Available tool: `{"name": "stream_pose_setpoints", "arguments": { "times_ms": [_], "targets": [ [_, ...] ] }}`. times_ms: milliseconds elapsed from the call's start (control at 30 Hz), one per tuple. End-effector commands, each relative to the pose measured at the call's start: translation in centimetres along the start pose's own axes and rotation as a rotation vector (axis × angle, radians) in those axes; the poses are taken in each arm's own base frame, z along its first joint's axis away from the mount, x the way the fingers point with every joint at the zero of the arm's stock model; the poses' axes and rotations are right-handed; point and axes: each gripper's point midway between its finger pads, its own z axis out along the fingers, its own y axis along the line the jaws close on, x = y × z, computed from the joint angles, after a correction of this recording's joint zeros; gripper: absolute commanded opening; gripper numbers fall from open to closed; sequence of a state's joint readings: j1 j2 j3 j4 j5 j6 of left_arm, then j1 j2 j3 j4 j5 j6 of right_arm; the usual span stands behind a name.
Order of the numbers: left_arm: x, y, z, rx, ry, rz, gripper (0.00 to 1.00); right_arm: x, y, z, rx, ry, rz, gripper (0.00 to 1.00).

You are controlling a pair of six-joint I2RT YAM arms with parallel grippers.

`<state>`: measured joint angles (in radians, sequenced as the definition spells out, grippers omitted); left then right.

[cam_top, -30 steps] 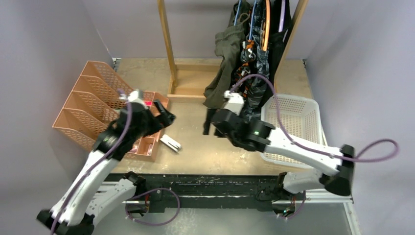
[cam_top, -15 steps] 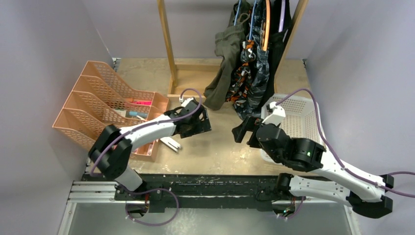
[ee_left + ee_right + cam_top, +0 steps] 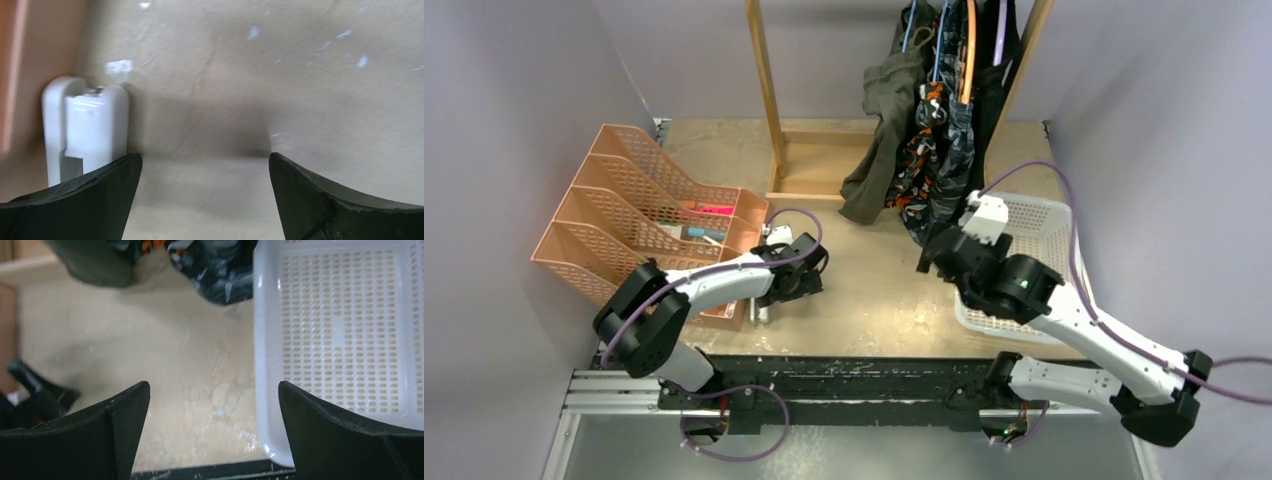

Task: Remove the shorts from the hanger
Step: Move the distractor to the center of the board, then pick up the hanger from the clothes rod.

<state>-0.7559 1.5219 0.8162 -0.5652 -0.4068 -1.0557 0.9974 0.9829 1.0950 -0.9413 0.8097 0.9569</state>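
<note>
The shorts hang bunched on coloured hangers (image 3: 969, 50) at the right end of a wooden rack (image 3: 769, 110): olive green (image 3: 886, 130), orange camouflage (image 3: 919, 150), dark grey-blue camouflage (image 3: 954, 150) and black (image 3: 994, 90). My right gripper (image 3: 932, 258) is open, just below the hems and clear of them, by the basket's left rim. Its wrist view shows open fingers (image 3: 214, 410) over bare table, with the olive hem (image 3: 95, 260) and dark camouflage hem (image 3: 220, 275) at the top. My left gripper (image 3: 809, 275) is open and low over the table (image 3: 205, 175), far from the shorts.
A white perforated basket (image 3: 1064, 230) stands at the right, its rim (image 3: 262, 340) under my right finger. An orange file organizer (image 3: 624, 210) fills the left side. A small white plastic object (image 3: 85, 120) lies by my left finger.
The left arm swung from the organizer toward the table's middle, then dropped low beside the white object. The right arm pulled back from the shorts toward the basket. Both grippers stayed open.
</note>
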Motion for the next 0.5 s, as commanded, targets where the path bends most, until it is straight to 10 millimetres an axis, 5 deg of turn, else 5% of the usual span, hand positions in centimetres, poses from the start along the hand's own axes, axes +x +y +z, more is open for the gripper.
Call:
{"name": "stream_pose_setpoints", "arguments": {
  "times_ms": [0,133,300,467],
  "targets": [
    [-0.8,2.5,-1.5,-0.043,-0.068,-0.028,0.99,-6.1,-1.6,0.2,-0.015,-0.121,0.05,1.0],
    [-1.7,0.5,-3.5,0.078,-0.07,-0.034,0.98,-8.6,-1.4,-0.6,-0.058,-0.168,0.085,0.99],
    [-3.8,-4.8,-9.4,0.359,-0.098,-0.011,0.98,-12.0,-1.9,-1.8,-0.048,-0.22,0.166,0.99],
    [-5.4,-5.2,-14.2,0.511,-0.147,-0.068,0.99,-17.5,-3.5,-4.3,-0.024,-0.348,0.228,0.99]
  ]
}}
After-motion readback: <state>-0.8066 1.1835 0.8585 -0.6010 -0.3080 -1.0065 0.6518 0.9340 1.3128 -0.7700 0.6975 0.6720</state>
